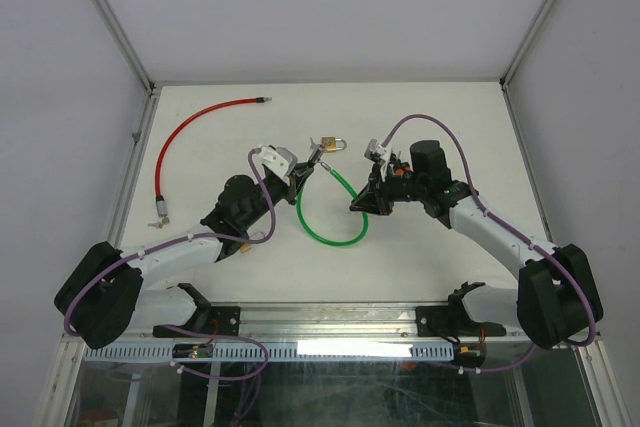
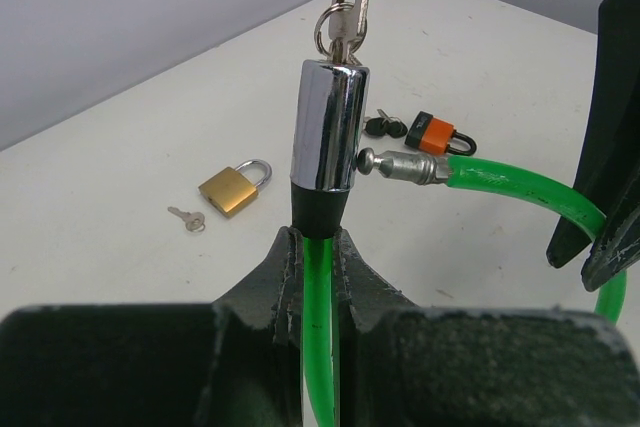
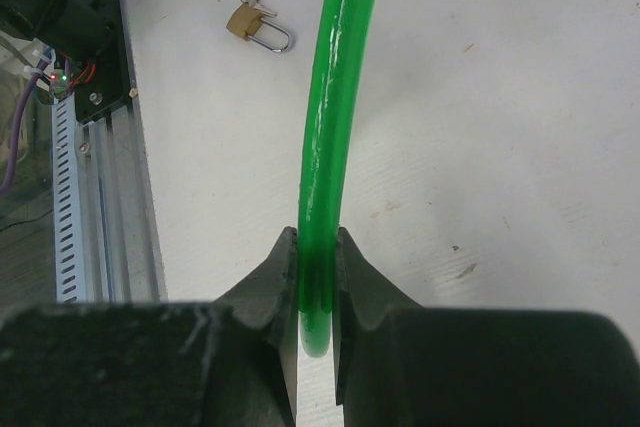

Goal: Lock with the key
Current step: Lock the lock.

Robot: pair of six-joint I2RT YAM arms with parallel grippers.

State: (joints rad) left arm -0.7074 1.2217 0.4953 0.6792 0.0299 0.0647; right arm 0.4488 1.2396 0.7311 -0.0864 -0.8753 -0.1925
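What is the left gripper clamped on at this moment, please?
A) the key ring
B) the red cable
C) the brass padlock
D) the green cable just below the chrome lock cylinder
D: the left wrist view shows the left gripper shut on the green cable directly beneath the chrome lock cylinder.

Count: 2 cables: green cable, red cable. 3 padlocks: brass padlock, second brass padlock, orange padlock. Keys: total unclear.
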